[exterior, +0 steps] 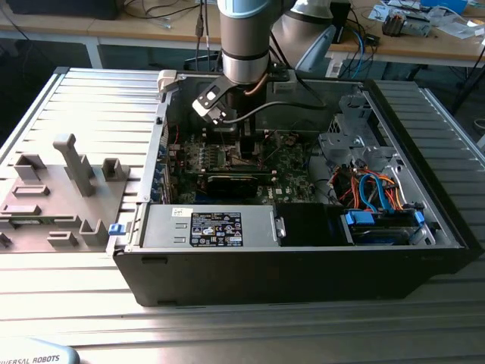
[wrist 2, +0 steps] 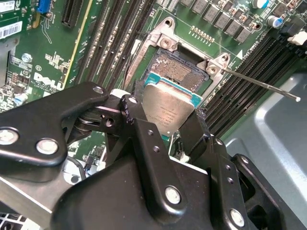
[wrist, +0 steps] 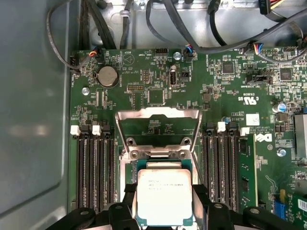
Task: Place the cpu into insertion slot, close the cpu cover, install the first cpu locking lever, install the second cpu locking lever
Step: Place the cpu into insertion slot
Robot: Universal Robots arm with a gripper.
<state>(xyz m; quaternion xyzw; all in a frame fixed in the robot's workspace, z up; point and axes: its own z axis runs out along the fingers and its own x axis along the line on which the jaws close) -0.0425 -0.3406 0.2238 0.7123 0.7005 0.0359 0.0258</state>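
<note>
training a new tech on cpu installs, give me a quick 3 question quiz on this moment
1. True or false: the cover is shut over the socket.
2. What does the claw grip? a) the cpu b) a screwdriver c) a memory stick
3. Fill in: the cpu hangs over the ___, whose pins show beyond it in the second wrist view.

Key: 1 false, the cover stands open. 2 a. 3 socket.
</note>
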